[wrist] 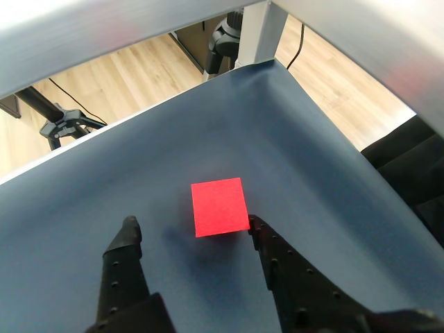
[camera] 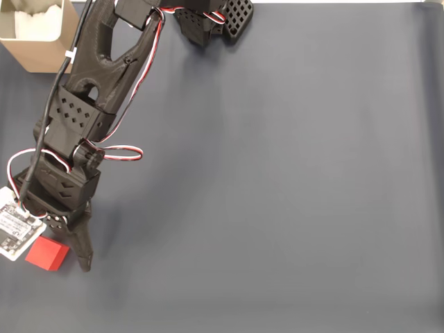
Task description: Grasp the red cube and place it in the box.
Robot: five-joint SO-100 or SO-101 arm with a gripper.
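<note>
A white label (camera: 15,232) with dark print sits on the arm's wrist at the left edge of the fixed view; its writing is too small to read. The table (camera: 291,194) is covered with a plain dark blue-grey mat, and the wrist view shows light wooden flooring (wrist: 132,66), a black tripod foot (wrist: 66,123) and a pale metal frame leg (wrist: 257,31) beyond the far edge. The end effector (wrist: 191,225) stands open, its fingers apart on the mat. The red cube (wrist: 220,207) lies just ahead between the fingertips, seemingly touching the right one. The box (camera: 40,35) stands at the fixed view's top left, well apart from the cube.
</note>
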